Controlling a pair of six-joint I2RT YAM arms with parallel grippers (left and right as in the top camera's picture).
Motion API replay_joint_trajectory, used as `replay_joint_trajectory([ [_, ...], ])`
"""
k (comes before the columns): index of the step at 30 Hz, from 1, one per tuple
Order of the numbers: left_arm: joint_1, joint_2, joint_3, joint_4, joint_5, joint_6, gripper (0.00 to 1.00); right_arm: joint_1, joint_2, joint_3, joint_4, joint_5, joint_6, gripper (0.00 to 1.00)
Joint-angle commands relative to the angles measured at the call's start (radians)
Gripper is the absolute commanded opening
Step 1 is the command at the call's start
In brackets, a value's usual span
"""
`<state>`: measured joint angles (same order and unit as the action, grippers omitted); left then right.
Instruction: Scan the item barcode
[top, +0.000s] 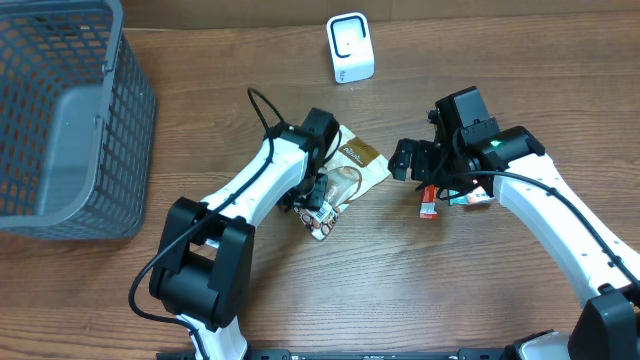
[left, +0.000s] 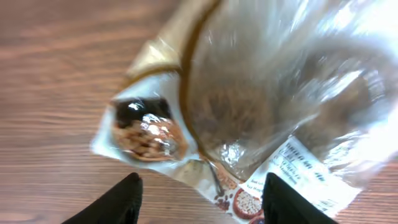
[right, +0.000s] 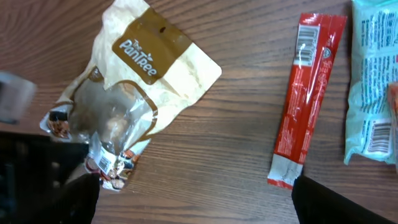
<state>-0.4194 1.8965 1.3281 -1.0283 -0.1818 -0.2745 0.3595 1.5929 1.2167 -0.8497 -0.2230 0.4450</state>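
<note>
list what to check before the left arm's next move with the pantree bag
1. Left pincer over the PanTree bag: ok.
2. Firm grip on the bag: no; the fingers stand apart with the bag's lower end between them.
3. Barcode located and facing out: ok.
4. Scanner standing unobstructed at the far side: ok.
5. Right pincer open and off the bag: ok.
6. Red stick and teal packet lying apart from the bag: ok.
</note>
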Motion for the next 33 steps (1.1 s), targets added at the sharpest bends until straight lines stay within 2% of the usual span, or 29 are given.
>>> replay_joint_trajectory([
  [1,-0.005,0.001,0.12,-0.037,-0.06,0.028,0.6,-0.006,-0.014,-0.005,-0.001,-0.008,-0.001,1.0],
  [3,-0.006,0.001,0.168,-0.048,-0.045,0.028,0.7,-0.006,-0.014,-0.005,-0.002,-0.008,0.0,1.0],
  [4,-0.007,0.001,0.184,-0.042,-0.021,0.028,0.7,-0.006,-0.014,-0.005,-0.002,-0.008,0.0,1.0],
  [5,-0.008,0.001,0.192,-0.026,0.012,0.027,0.66,-0.006,-0.014,-0.005,-0.001,-0.008,0.0,1.0],
  [8,-0.008,0.006,0.179,0.048,0.076,0.012,0.38,-0.006,-0.014,-0.005,0.008,-0.008,0.007,1.0],
  [9,-0.008,0.009,0.171,0.072,0.072,-0.006,0.33,-0.006,-0.014,-0.005,0.01,-0.008,0.008,1.0],
  [12,-0.007,0.033,0.143,0.142,0.055,-0.067,0.24,-0.006,-0.014,-0.005,0.008,-0.008,0.008,1.0],
  [14,-0.007,0.059,0.132,0.186,0.059,-0.083,0.22,-0.006,-0.014,-0.005,0.005,-0.008,0.008,1.0],
  [18,-0.008,0.109,0.132,0.229,0.151,-0.081,0.22,-0.006,-0.014,-0.005,0.004,-0.008,0.007,1.0],
  [21,-0.008,0.146,0.132,0.214,0.245,-0.063,0.22,-0.006,-0.014,-0.005,0.004,-0.007,0.007,1.0],
  [24,-0.012,0.179,0.132,0.185,0.269,-0.06,0.21,-0.006,-0.014,-0.005,0.004,-0.007,0.007,1.0],
  [26,-0.014,0.191,0.132,0.159,0.301,-0.002,0.2,-0.006,-0.014,-0.005,0.003,-0.007,0.007,1.0],
  [30,-0.014,0.179,0.144,0.1,0.4,0.175,0.29,-0.006,-0.014,-0.005,0.002,-0.008,0.007,1.0],
  [33,-0.012,0.171,0.182,0.039,0.419,0.293,0.33,-0.006,-0.014,-0.005,0.002,-0.008,0.007,1.0],
])
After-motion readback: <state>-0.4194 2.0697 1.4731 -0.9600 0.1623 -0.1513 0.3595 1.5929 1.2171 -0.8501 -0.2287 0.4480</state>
